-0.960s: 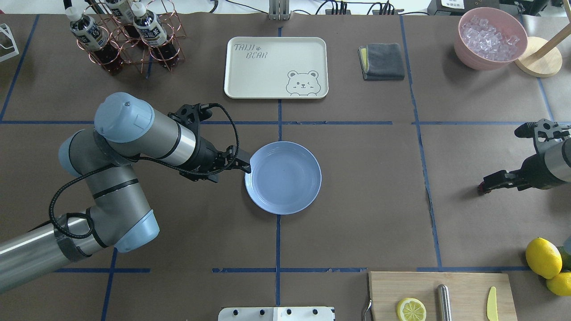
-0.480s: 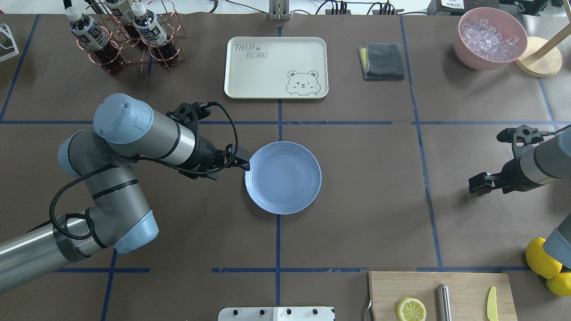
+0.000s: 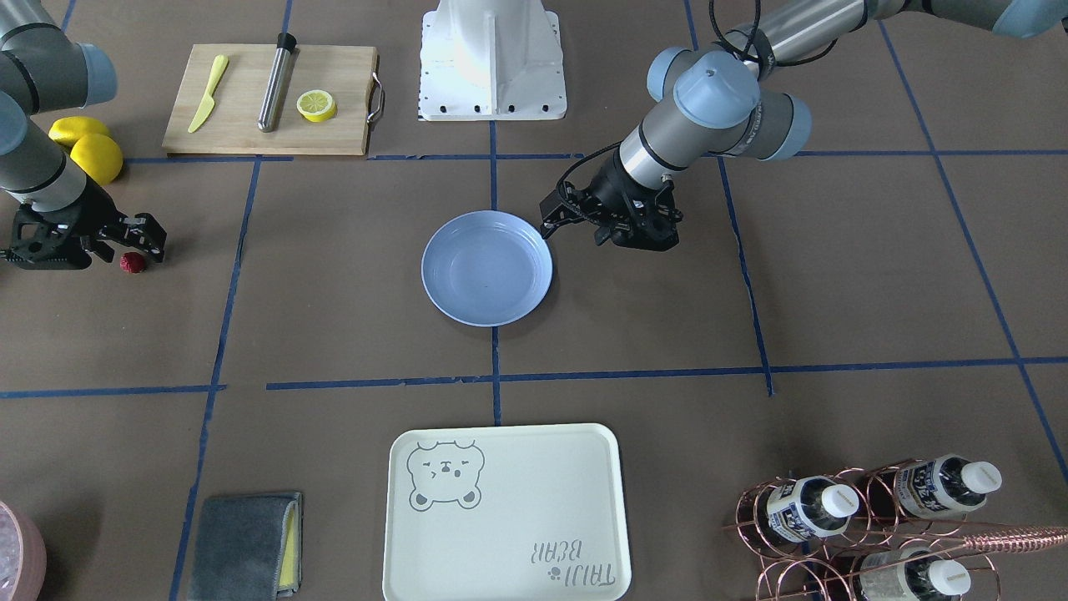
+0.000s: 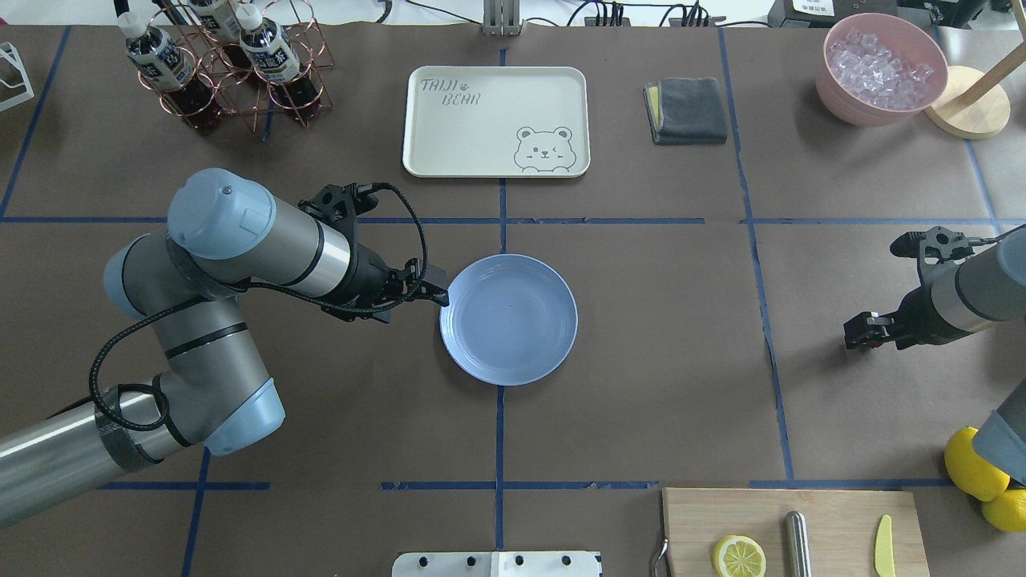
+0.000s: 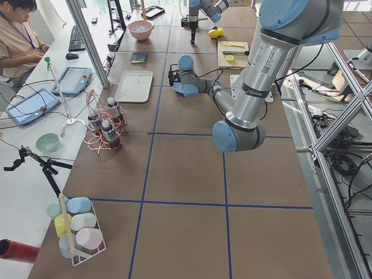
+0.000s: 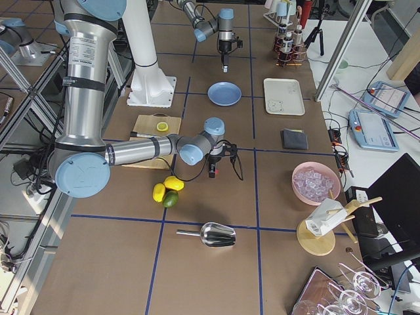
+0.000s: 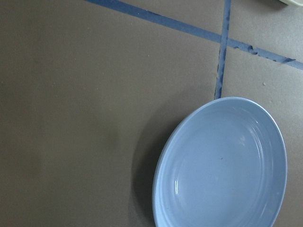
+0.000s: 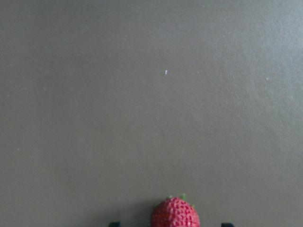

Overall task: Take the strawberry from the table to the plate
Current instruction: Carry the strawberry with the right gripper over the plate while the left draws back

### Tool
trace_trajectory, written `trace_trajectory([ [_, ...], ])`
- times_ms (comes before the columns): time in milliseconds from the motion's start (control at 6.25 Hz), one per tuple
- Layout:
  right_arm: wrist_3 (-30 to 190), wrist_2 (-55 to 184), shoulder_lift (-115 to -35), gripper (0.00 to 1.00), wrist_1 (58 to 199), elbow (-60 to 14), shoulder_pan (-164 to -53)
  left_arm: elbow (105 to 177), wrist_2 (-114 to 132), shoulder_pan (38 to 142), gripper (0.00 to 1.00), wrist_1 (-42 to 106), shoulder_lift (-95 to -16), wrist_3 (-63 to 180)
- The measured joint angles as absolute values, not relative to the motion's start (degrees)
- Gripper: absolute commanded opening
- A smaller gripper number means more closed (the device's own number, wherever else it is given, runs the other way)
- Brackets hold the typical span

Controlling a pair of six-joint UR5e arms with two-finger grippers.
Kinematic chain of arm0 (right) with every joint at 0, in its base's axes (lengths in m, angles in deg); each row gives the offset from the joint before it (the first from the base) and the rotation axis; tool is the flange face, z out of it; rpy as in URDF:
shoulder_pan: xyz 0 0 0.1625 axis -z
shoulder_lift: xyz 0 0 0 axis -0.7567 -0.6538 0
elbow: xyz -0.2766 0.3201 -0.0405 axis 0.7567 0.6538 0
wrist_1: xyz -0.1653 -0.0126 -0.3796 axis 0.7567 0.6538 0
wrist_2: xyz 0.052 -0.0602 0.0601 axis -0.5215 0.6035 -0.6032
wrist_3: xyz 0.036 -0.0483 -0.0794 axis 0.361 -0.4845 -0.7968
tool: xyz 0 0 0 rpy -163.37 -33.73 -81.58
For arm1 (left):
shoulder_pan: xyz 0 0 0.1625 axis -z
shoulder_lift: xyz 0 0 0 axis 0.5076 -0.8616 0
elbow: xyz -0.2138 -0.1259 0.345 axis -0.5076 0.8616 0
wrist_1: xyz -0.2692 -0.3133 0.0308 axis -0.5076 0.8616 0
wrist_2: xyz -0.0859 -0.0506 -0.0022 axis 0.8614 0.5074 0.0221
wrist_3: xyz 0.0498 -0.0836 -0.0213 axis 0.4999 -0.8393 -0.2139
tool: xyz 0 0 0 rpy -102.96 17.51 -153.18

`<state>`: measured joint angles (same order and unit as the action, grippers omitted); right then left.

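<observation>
Cream tray (image 4: 495, 120): "TAIJI BEAR" beside bear drawing (image 4: 543, 149) (bottle labels (image 4: 160, 56) illegible)

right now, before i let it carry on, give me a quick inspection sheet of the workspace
surface: table, brown paper with blue tape lines
job's things: strawberry lies on the table, far from the plate; the plate holds nothing
clutter: cream tray, grey cloth, bowl of ice, bottle rack, cutting board with a lemon half, lemons
grippers: right tool open, strawberry between its fingertips, not gripped; left tool beside the plate's rim, open
cables: black cable looped at the left wrist
surroundings: a person seated at a side desk
</observation>
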<state>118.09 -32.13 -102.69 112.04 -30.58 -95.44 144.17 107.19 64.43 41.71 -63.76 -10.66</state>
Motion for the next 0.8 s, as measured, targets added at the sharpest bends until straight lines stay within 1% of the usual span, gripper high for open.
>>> trace_trajectory([
  [160,118.06,-32.17,-102.49,0.0,112.19,-30.56,-95.42,144.17,107.18,64.43,0.99,41.71,-63.76,-10.66],
  [480,118.03,-32.82,-101.48,0.0,112.79,-31.48,-95.5,144.18,107.18,64.43,0.99,41.71,-63.76,-10.66],
  [640,120.43,-34.33,-99.08,0.0,115.16,-33.48,-95.44,144.21,107.18,64.43,0.99,41.71,-63.73,-10.66],
  [800,126.98,-36.04,-93.18,0.0,119.94,-36.04,-93.86,144.39,107.18,64.44,0.99,41.71,-63.7,-10.66],
])
